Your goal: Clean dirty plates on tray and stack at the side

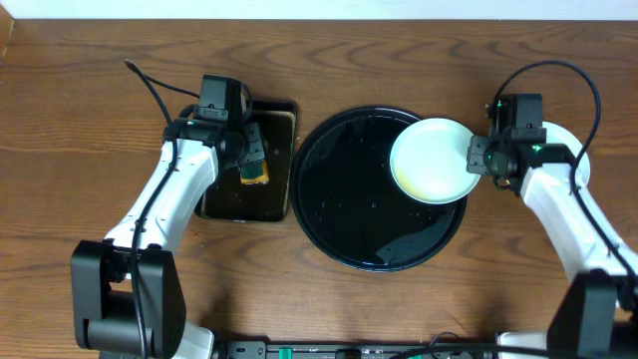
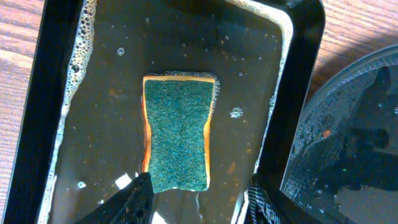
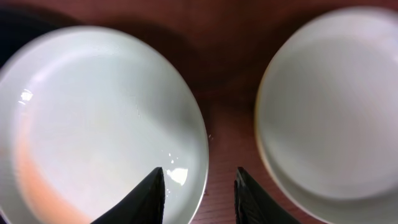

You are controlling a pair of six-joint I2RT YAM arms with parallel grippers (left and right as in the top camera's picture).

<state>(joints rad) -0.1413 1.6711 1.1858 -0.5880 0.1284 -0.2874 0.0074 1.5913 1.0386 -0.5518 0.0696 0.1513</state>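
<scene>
Grip comes first, I judge: my right gripper (image 3: 199,177) straddles the rim of the pale yellow plate (image 1: 431,160) over the upper right of the round tray (image 1: 339,204), clamped or not I cannot tell, and my left gripper (image 2: 199,194), partly open and empty, should pinch the sponge (image 2: 178,134) squarely.
</scene>
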